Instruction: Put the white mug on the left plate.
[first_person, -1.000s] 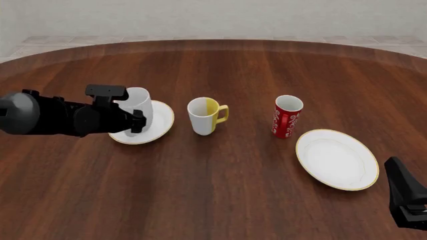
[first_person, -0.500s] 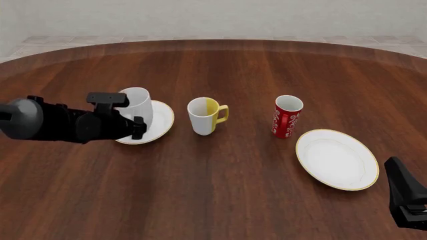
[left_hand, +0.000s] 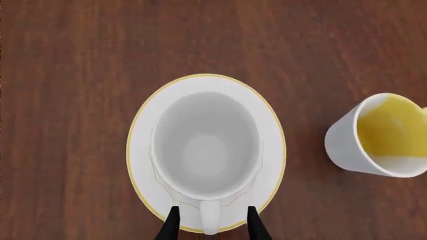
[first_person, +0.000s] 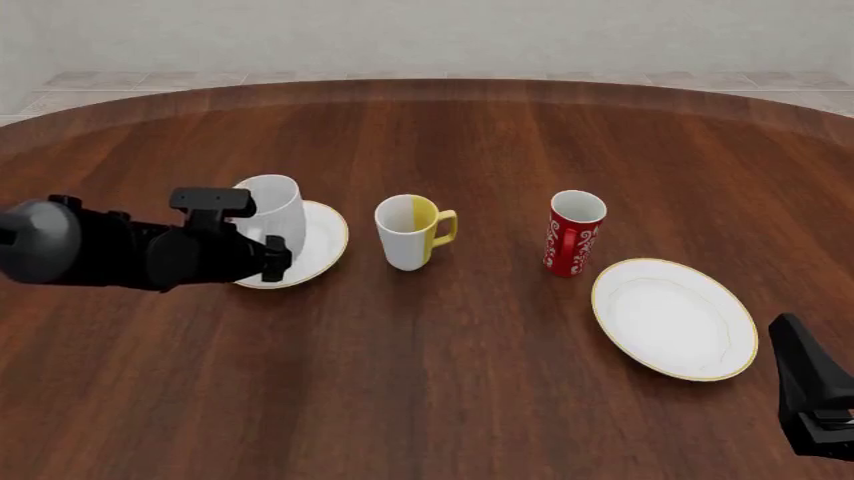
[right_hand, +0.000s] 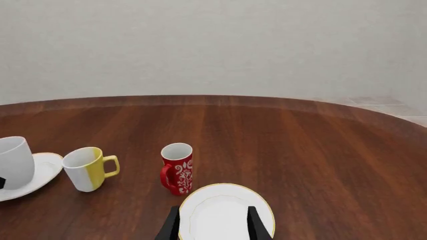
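White mug (first_person: 276, 212) stands upright on the left plate (first_person: 322, 243), handle toward the left arm. In the left wrist view the mug (left_hand: 205, 145) sits inside the plate's gold rim (left_hand: 135, 135), slightly toward the camera side of centre.

Left hand (left_hand: 213, 226): fingers apart, one on each side of the mug's handle (left_hand: 209, 220), with a gap visible on both sides; it grips nothing. From the front the left hand (first_person: 254, 245) is just beside the mug, on its near-left side.

Right hand (right_hand: 213, 224): fingers spread, empty, hovering to the right of the larger plate (right_hand: 227, 212). In the front view only the arm's dark body shows at the lower right corner.

Other items on the desk (first_person: 441, 380): white mug with yellow interior and handle (first_person: 411, 231) just right of the left plate; red mug with white scroll pattern (first_person: 574, 233) near the larger plate (first_person: 674, 318).

No brand, label or legible writing on any item.
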